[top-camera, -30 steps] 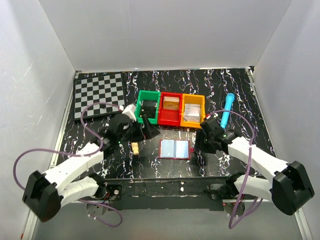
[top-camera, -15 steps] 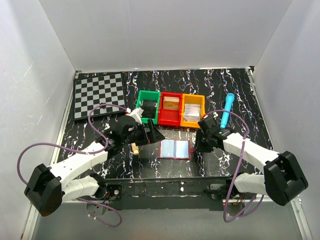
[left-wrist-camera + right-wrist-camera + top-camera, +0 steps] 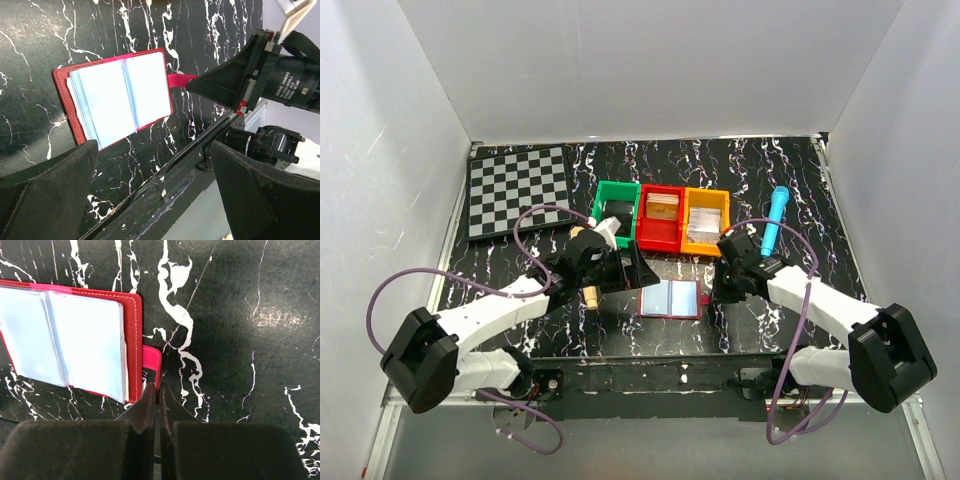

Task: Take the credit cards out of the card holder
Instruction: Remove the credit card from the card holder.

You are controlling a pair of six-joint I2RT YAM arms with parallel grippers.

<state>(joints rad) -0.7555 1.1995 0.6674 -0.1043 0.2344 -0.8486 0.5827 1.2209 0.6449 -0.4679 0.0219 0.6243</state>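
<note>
The card holder [image 3: 670, 298] lies open flat on the black marbled table, dark red outside with pale-blue glossy sleeves [image 3: 117, 95] [image 3: 75, 340]. No credit cards can be made out in the sleeves. Its red snap tab [image 3: 151, 365] sticks out on the right side. My right gripper [image 3: 159, 390] [image 3: 717, 290] is shut on the tip of that tab. My left gripper [image 3: 155, 195] [image 3: 630, 268] hovers wide open just left of the holder, nothing between its fingers [image 3: 50, 190].
Green [image 3: 615, 212], red [image 3: 660, 215] and orange [image 3: 706, 218] bins stand in a row behind the holder. A chessboard [image 3: 517, 190] lies at the back left, a blue microphone-shaped thing at the right. A small wooden piece [image 3: 590, 296] lies under the left arm. The table's front edge [image 3: 165, 170] runs close by.
My right gripper has closed onto the snap tab. The left arm has moved right, nearer the holder, and stayed open.
</note>
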